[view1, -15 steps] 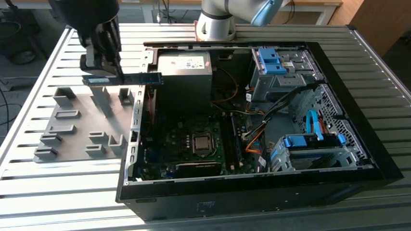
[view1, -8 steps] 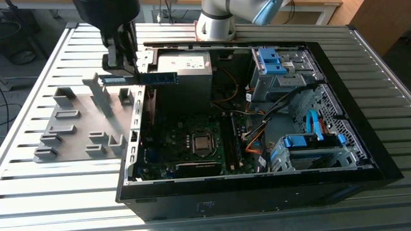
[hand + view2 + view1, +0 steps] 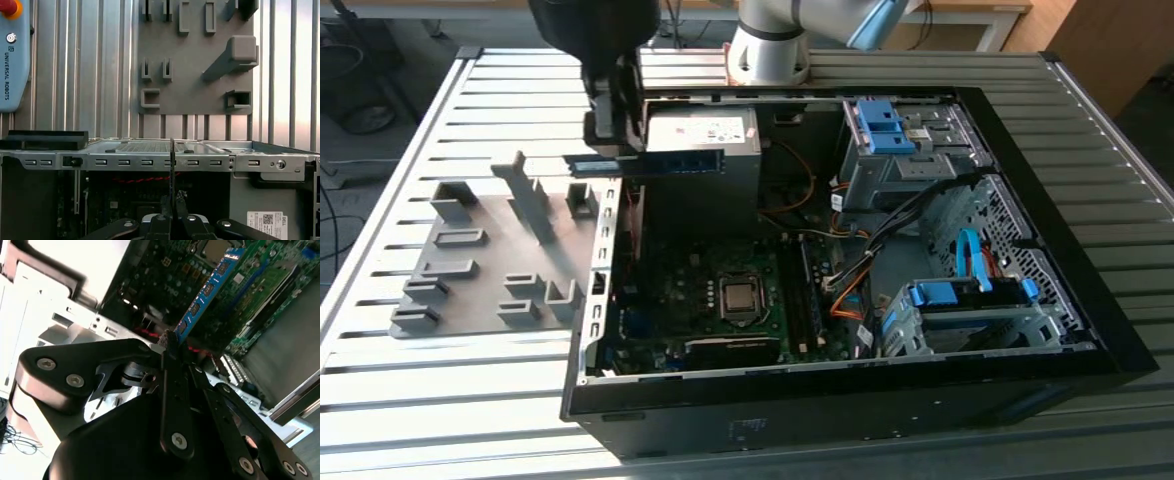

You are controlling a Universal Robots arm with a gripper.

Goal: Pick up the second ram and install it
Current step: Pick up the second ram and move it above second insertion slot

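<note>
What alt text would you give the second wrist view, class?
The claw grips the second ram, a thin blue stick angled away from it, with the open computer's green motherboard behind.

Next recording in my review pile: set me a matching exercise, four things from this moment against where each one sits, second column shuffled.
Things
1. second ram
2. grey holder plate
3. processor
4. power supply

Places
a. on the slatted table, outside the case, at the exterior view's left
b. on the motherboard
c. clamped in the tool, in the air
d. in the case corner beside the arm's base

Pairs: 1-c, 2-a, 3-b, 4-d
</note>
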